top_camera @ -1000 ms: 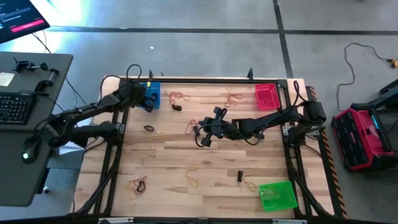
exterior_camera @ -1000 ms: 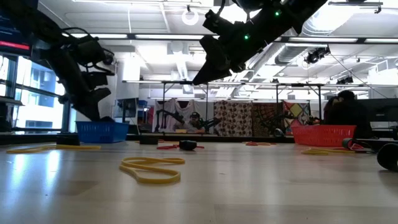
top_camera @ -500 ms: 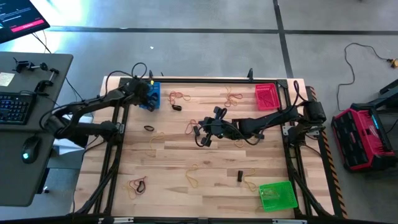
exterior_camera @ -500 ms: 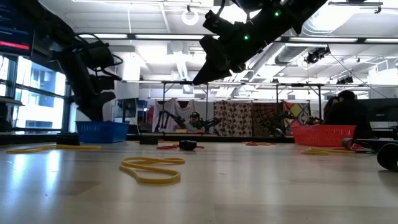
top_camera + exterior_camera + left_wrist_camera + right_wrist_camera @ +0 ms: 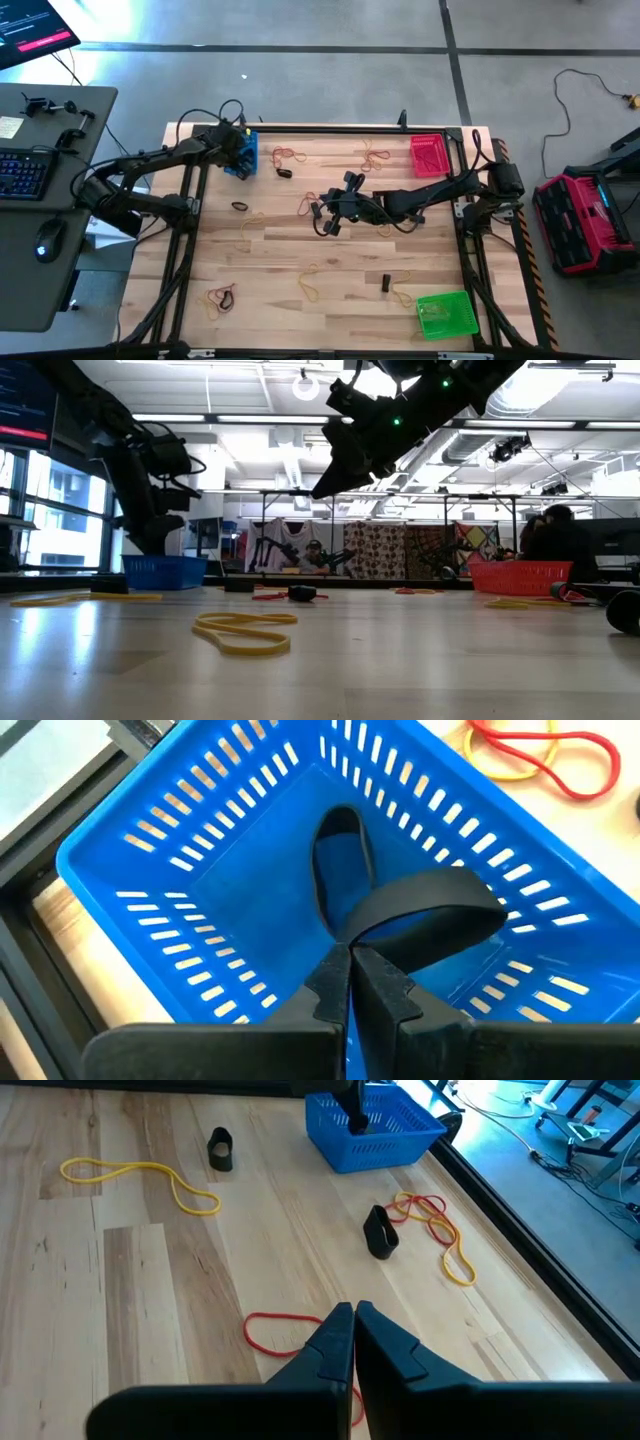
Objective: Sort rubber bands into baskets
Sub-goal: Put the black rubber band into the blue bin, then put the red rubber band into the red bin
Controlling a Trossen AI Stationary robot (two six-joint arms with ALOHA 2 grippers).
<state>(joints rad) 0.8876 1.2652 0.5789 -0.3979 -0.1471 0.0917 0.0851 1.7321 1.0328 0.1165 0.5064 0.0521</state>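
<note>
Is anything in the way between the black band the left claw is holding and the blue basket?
No. The left gripper is shut on a black rubber band right above the blue basket, which has nothing visible in it to block the drop.

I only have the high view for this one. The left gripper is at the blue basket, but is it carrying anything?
Observer: Yes. The left wrist view shows the left gripper with its fingers shut on a black rubber band, over the inside of the blue basket.
Reviewer: And the right one, mid-table?
Observer: The right gripper is shut with nothing between its fingers. A red rubber band lies on the table just ahead of it.
Reviewer: Is it touching the table?
Observer: No. The low view shows it hanging clear above the table.
</note>
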